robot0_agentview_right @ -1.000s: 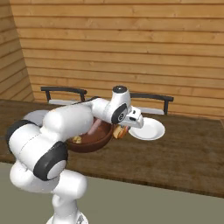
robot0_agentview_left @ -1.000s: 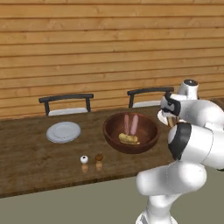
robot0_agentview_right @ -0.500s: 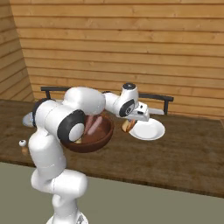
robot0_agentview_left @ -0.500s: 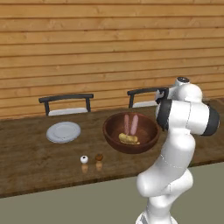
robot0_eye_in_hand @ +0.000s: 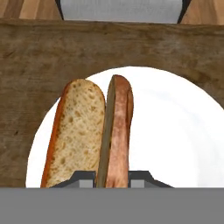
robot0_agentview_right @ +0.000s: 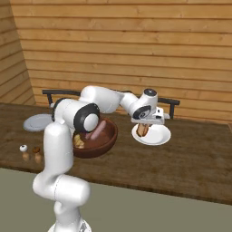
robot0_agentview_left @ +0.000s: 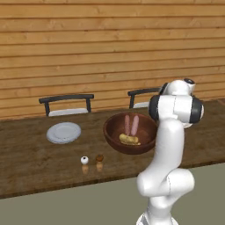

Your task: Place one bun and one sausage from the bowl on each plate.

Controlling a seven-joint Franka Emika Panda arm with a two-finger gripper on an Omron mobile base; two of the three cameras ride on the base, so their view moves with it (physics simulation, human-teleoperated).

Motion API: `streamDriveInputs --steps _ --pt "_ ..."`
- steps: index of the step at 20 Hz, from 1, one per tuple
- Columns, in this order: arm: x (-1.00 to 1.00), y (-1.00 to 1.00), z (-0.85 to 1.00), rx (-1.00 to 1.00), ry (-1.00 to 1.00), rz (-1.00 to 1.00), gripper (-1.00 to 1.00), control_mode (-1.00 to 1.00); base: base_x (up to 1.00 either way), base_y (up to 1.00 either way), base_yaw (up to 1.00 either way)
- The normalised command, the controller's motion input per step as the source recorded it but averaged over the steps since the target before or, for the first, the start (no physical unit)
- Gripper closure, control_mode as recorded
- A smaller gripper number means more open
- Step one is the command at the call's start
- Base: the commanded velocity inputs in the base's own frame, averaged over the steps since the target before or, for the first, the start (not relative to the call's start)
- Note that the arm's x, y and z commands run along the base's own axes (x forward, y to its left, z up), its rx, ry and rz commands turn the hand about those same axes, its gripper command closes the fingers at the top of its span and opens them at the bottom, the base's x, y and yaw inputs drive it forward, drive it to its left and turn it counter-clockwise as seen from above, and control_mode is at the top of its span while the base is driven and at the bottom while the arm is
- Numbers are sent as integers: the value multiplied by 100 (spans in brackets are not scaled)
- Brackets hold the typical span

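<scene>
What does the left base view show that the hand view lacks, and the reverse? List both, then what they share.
Left base view: dark reddish-brown wooden bowl holding two pinkish sausages and a yellowish-tan bun, plus a pale round plate. Hand view: gripper shut on the orange split bun over another white plate. Shared: the brown wooden table.

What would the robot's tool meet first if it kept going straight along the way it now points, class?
Most likely the plate directly beneath it. The tool points down, shut on the bun, so the bun's far end would probably touch the plate before the tool itself. How far above the plate it hangs is unclear.
</scene>
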Motion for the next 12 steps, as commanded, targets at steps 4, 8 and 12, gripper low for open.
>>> streamDriveInputs --steps 4,8,12 --pt "12 10 -31 0 0 0 100 -100 0 0 0" --pt "28 8 -11 0 0 0 100 -100 0 0 0" --pt "37 3 -14 0 0 0 100 -100 0 0 0"
